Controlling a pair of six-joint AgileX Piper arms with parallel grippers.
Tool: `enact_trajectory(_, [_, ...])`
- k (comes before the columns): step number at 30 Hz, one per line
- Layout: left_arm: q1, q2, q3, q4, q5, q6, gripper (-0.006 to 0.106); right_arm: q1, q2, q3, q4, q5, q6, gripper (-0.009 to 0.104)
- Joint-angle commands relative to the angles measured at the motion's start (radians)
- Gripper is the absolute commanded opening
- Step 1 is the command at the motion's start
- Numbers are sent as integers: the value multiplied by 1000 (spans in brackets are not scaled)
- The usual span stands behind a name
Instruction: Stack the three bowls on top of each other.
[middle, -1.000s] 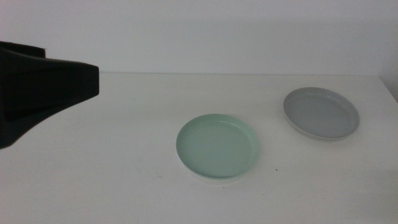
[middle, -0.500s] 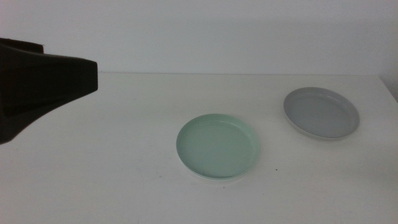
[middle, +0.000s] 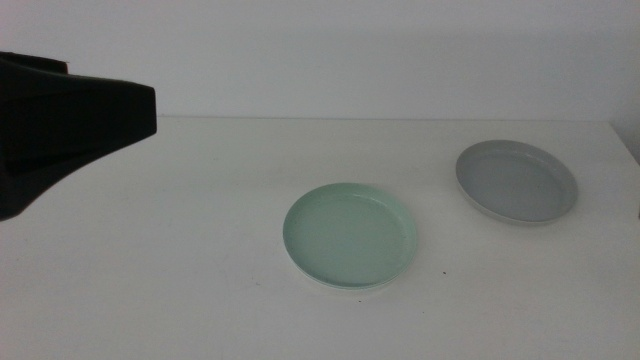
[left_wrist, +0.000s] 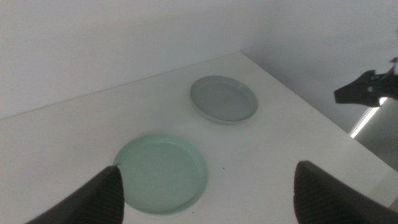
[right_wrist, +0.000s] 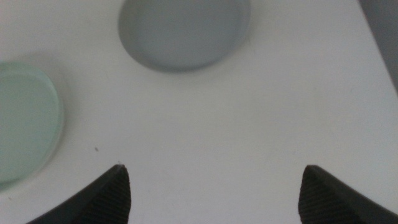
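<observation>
Only two bowls are seen on the white worktop (middle: 180, 250): the mint green bowl (middle: 350, 236) near the middle and the grey bowl (middle: 517, 181) well apart from it. Both the left hand (left_wrist: 208, 193) and right hand (right_wrist: 214, 190) are held apart, empty. Low rims could be pushed sideways rather than gripped.
</observation>
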Motion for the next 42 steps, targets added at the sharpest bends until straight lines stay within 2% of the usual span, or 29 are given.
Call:
enact_trajectory(1, [3, -2, 5, -5, -13, 2, 94, -7, 46, -10, 0, 18, 6, 92])
enact_trajectory(3, [3, -2, 5, -5, -13, 2, 94, -7, 78, -10, 13, 21, -3, 92])
enact_trajectory(9, [3, -2, 5, -5, -13, 2, 94, -62, 270, -148, -60, 51, -8, 92])
enact_trajectory(11, [3, -2, 5, -5, -13, 2, 94, -120, 356, -232, -35, 84, -47, 92])
enact_trajectory(16, [3, -2, 5, -3, -13, 2, 94, -229, 585, -438, 118, 88, -160, 92])
enact_trajectory(18, [3, -2, 5, 13, -13, 2, 94, -238, 676, -500, 141, 76, -178, 92])
enact_trajectory(29, [3, -2, 5, 29, -13, 2, 94, -238, 1111, -809, 166, 38, -226, 83])
enact_trajectory(34, [3, -2, 5, 30, -13, 2, 94, -238, 1238, -911, 229, 45, -236, 79])
enact_trajectory(42, [3, -2, 5, 30, -13, 2, 94, -236, 1313, -924, 245, 35, -236, 60])
